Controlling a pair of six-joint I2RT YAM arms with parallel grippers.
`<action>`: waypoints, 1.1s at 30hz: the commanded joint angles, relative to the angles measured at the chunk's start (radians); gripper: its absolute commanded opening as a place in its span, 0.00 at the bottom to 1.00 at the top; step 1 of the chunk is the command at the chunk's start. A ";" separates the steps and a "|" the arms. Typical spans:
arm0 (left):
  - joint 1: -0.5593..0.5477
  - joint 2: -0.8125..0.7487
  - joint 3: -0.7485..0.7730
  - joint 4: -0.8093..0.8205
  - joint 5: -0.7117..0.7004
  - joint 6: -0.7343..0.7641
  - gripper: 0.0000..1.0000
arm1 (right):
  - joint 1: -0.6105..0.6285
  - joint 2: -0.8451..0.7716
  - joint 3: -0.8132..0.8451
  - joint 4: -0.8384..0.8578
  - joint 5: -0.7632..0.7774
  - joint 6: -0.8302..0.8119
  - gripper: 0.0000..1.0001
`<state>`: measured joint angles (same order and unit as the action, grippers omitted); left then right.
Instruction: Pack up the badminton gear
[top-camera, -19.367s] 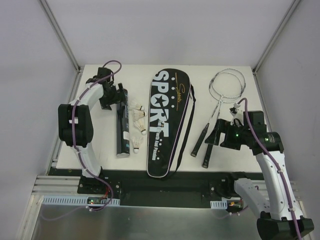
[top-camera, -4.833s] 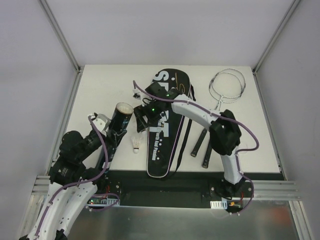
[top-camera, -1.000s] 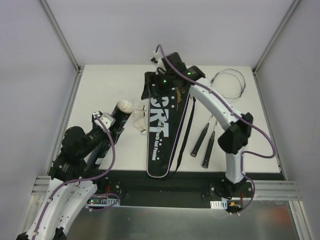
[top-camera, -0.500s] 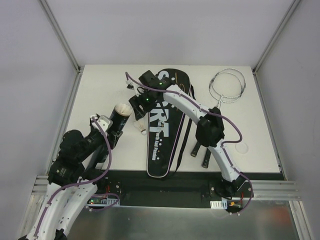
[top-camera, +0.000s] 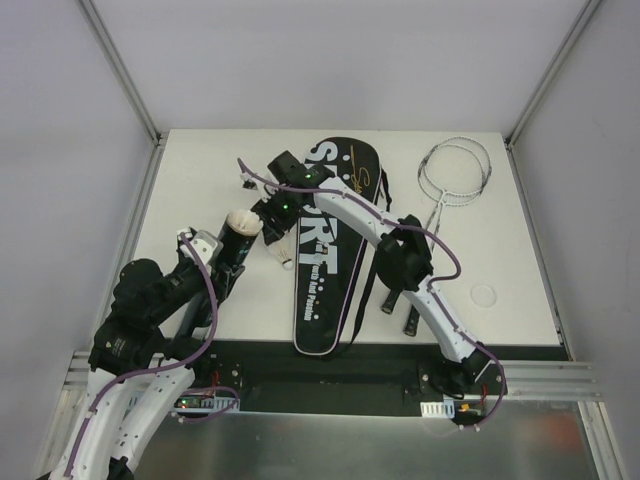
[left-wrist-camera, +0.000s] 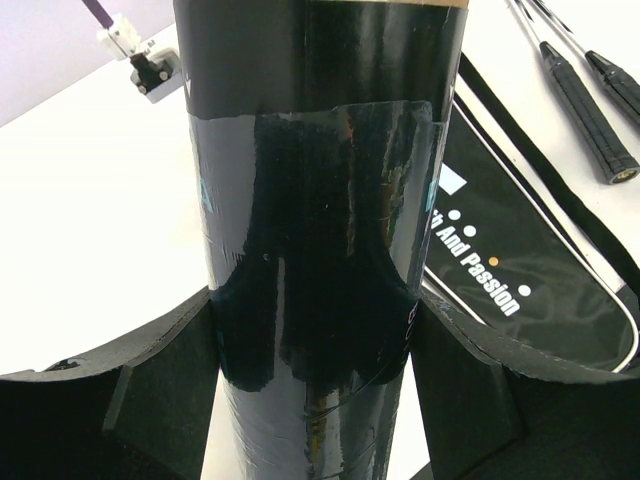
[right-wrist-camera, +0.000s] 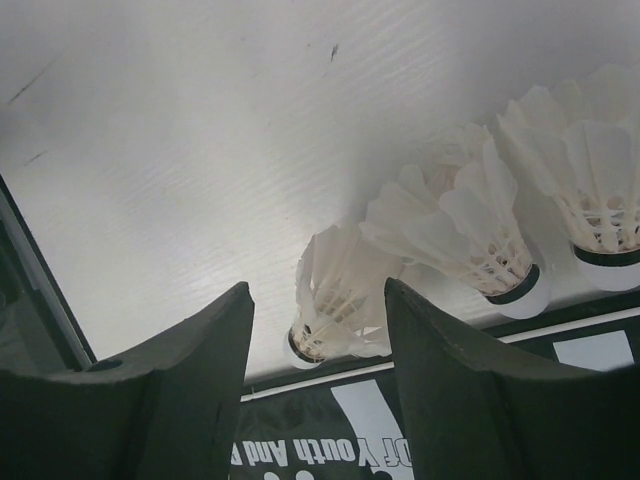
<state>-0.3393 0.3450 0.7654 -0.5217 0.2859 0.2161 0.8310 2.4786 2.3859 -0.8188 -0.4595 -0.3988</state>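
Observation:
My left gripper (left-wrist-camera: 315, 310) is shut on the long black tube (left-wrist-camera: 315, 200), which slants up with its open mouth (top-camera: 243, 221) toward the bag. The black bag lettered SPORT (top-camera: 335, 250) lies flat mid-table. My right gripper (right-wrist-camera: 318, 300) is open and low over the table at the bag's left edge. One white shuttlecock (right-wrist-camera: 330, 300) lies between its fingers with gaps on both sides. Two more shuttlecocks (right-wrist-camera: 480, 240) lie just to the right of it. In the top view the right gripper (top-camera: 274, 231) is beside the tube mouth. Two rackets (top-camera: 455, 172) lie right of the bag.
The racket handles (top-camera: 402, 290) partly pass under the right arm's elbow. A small white round lid (top-camera: 484, 295) lies near the table's front right. The bag's black strap (top-camera: 375, 250) runs along its right side. Metal frame posts stand at the table's back corners.
The right arm has swung from above the bag's top end leftward and down to the shuttlecocks, and its jaws have narrowed a little. The left arm still holds the tube in nearly the same place.

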 joint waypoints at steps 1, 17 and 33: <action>0.002 0.008 0.037 -0.009 0.030 -0.055 0.00 | 0.006 -0.006 0.001 -0.014 -0.031 -0.057 0.56; 0.002 0.011 0.015 -0.008 0.010 -0.043 0.00 | 0.023 -0.116 -0.113 -0.036 -0.014 0.007 0.18; 0.002 0.170 -0.002 0.026 0.252 0.101 0.00 | -0.125 -0.631 -0.396 0.103 -0.065 0.612 0.01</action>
<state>-0.3393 0.4633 0.7609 -0.5217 0.4114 0.2699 0.7040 2.0373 2.0315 -0.7319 -0.5415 0.0757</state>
